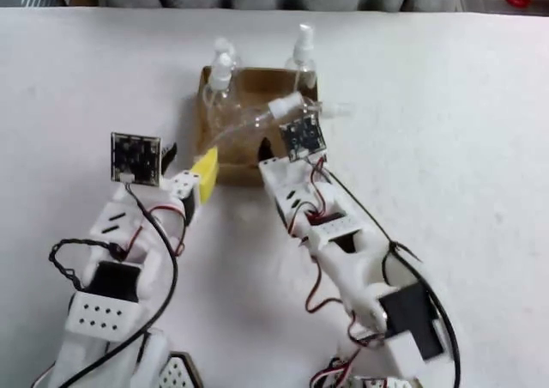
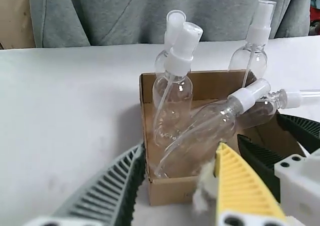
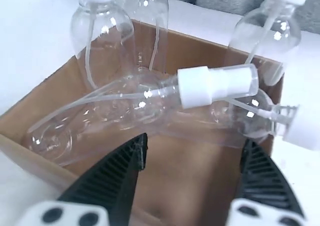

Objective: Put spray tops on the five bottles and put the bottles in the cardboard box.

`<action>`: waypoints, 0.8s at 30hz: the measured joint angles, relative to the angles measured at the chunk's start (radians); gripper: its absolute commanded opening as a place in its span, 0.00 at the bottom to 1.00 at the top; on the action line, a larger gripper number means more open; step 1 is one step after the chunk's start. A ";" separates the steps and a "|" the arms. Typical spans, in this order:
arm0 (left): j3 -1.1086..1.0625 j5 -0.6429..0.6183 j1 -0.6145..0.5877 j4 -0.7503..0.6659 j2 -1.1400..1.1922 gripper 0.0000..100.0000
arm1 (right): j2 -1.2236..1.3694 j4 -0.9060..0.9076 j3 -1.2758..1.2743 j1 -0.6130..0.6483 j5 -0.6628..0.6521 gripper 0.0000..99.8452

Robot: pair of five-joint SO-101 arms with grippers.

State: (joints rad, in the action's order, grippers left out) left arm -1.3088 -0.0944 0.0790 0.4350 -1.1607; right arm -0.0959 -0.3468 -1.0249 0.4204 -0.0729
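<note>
Toward the far side of the table (image 1: 446, 105), the cardboard box (image 1: 233, 175) is shown with the five bottles (image 2: 172, 103) in it. Each bottle is seen to carry a white spray top (image 2: 184, 43), five in all. Two bottles are laid slantwise inside the box, the upper lying bottle (image 3: 125, 108) across the lower. One is leant upright in a far corner. Two more appear to be stood just inside the far wall, though their bases are hidden. On the lower lying bottle some thread is exposed at the neck (image 2: 272, 93), so its top is judged not fully seated.

The left gripper (image 2: 181, 151), with one yellow and one grey finger, is held wide open at the box's near wall, with nothing between its fingers. The right gripper (image 3: 196, 143), black-fingered, is spread wide above the lying bottles and is empty.

The bottles are judged empty, light and thin-walled: smooth, round, liable to roll or slip, and likely to yield if squeezed. A hold across the body below the shoulder is advised, the stiff top being left free.
</note>
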 measured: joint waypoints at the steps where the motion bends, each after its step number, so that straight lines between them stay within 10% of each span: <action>1: 0.000 0.000 0.000 0.000 0.000 0.22 | -0.028 0.031 0.000 0.000 0.000 0.26; 13: -0.017 0.000 0.000 0.000 0.000 0.22 | -0.350 0.367 0.000 -0.072 0.000 0.25; 20: -0.018 0.000 0.000 0.000 0.000 0.22 | -0.476 0.474 0.000 -0.138 0.078 0.00; 24: -0.018 0.000 0.000 0.000 0.000 0.22 | -0.497 0.474 0.000 -0.132 0.086 0.04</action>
State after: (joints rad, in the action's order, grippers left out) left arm -1.3272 -0.0944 0.0790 0.4350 -1.1607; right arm -0.5930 0.1274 -1.0249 0.2885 0.0130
